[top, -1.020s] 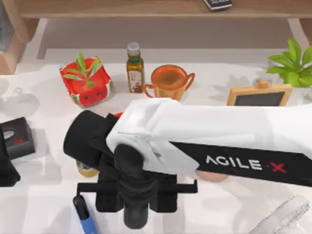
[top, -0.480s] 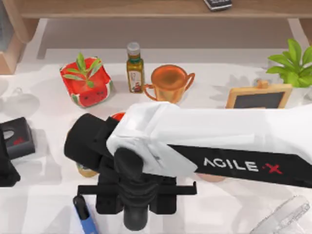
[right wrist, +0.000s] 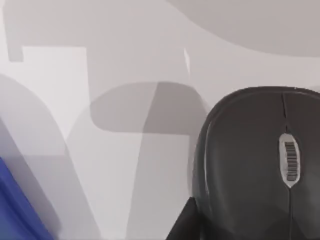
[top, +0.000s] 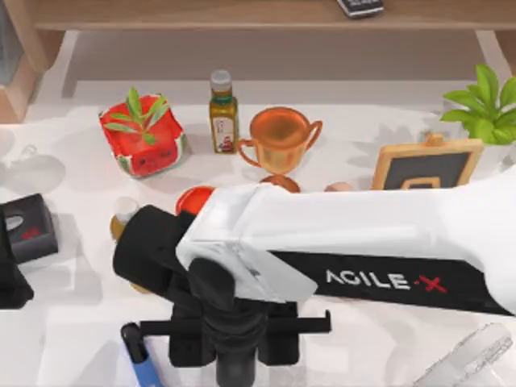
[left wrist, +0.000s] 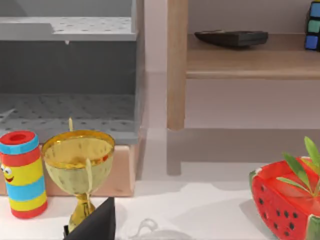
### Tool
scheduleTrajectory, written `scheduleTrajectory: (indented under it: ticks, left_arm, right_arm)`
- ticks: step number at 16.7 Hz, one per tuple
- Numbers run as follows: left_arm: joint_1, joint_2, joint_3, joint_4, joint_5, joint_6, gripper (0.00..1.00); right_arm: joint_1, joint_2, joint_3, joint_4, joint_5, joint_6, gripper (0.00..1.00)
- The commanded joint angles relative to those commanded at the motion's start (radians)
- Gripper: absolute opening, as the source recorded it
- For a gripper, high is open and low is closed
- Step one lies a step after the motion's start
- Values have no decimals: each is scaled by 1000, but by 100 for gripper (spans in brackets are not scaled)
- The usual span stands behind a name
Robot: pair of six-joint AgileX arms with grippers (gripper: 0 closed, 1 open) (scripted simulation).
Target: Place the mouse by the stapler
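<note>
The black mouse (right wrist: 250, 160) looms large and close in the right wrist view, above the white table, with a dark finger (right wrist: 184, 225) against its edge. My right gripper (top: 238, 355) hangs near the table's front edge, under the wrist, open beside the mouse. The blue stapler (top: 143, 360) lies just left of that gripper at the front edge, and it appears as a blue shape (right wrist: 20, 200) to one side of the mouse. My left arm (top: 8, 282) stays parked at the left edge.
Along the back stand a watermelon-patterned box (top: 143, 137), an oil bottle (top: 222, 113), a copper trophy (top: 278, 137), a small chalkboard (top: 427, 165) and a plant (top: 484, 105). A black box (top: 28, 226) sits at the left. A clear object (top: 468, 359) lies front right.
My right arm has shifted a little toward the table's front edge, uncovering the trophy's base and a red object behind the wrist. The left arm has not moved.
</note>
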Motion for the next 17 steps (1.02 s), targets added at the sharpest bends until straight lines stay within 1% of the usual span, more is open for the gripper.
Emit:
scheduleTrajectory:
  ticks: [13, 14, 17]
  left_arm:
    - [0, 0, 0, 0, 0, 0, 100]
    - [0, 0, 0, 0, 0, 0, 100]
    - [0, 0, 0, 0, 0, 0, 100]
  right_arm:
    - [0, 0, 0, 0, 0, 0, 98]
    - [0, 0, 0, 0, 0, 0, 100]
    - [0, 0, 0, 0, 0, 0, 100]
